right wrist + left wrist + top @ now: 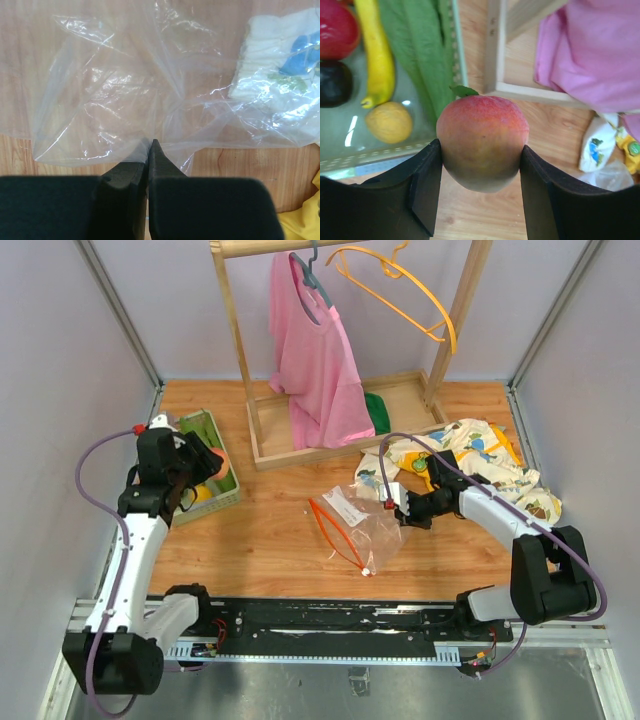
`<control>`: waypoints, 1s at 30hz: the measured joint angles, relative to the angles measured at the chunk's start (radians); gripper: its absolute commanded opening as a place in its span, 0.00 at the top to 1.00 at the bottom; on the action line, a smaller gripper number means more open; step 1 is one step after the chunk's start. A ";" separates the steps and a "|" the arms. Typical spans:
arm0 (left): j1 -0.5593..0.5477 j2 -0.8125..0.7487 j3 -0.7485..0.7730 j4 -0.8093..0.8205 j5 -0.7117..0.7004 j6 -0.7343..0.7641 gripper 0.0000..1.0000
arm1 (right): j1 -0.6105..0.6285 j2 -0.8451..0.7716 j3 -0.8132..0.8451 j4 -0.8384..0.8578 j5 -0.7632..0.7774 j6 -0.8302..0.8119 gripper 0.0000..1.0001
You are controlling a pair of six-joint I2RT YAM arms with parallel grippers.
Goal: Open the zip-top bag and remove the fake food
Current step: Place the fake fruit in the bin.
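The clear zip-top bag lies flat in the middle of the table, its orange-red zipper strip open at the near left and its white label facing up. It looks empty. My right gripper is shut on the bag's right edge; in the right wrist view the fingertips pinch the clear plastic. My left gripper is shut on a peach, held above the right side of the pale green tray. A red piece, a yellow piece, a dark purple piece and green leaves lie in the tray.
A wooden clothes rack stands at the back with a pink shirt and an orange hanger. A green item sits on its base. The dinosaur-print cloth lies bunched at the right, behind my right arm.
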 measured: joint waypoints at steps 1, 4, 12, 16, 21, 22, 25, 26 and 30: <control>0.025 0.014 -0.003 0.004 0.003 0.007 1.00 | 0.000 0.000 0.000 0.000 0.000 0.000 0.99; 0.065 0.068 -0.004 0.009 -0.005 0.024 1.00 | 0.000 0.000 0.000 0.000 0.000 0.001 0.99; 0.073 0.206 -0.003 0.000 -0.138 0.055 0.36 | -0.005 0.000 0.000 0.000 0.000 0.005 0.99; 0.074 0.233 0.004 -0.014 -0.224 0.076 0.01 | -0.004 0.000 0.000 0.000 0.000 0.007 0.99; 0.075 0.243 0.024 -0.013 -0.269 0.083 0.01 | -0.005 0.001 0.000 0.000 0.000 0.008 0.99; 0.075 0.243 0.031 -0.012 -0.270 0.085 0.01 | -0.005 0.001 0.000 0.000 0.000 0.008 0.99; 0.075 0.240 0.044 -0.004 -0.260 0.090 0.01 | -0.005 0.001 0.000 0.000 0.000 0.009 0.99; 0.075 0.236 0.045 0.001 -0.251 0.092 0.01 | -0.005 0.001 0.000 0.000 0.000 0.010 0.99; 0.075 0.175 0.038 0.032 -0.158 0.099 0.01 | -0.005 0.001 0.000 -0.002 -0.006 0.014 0.98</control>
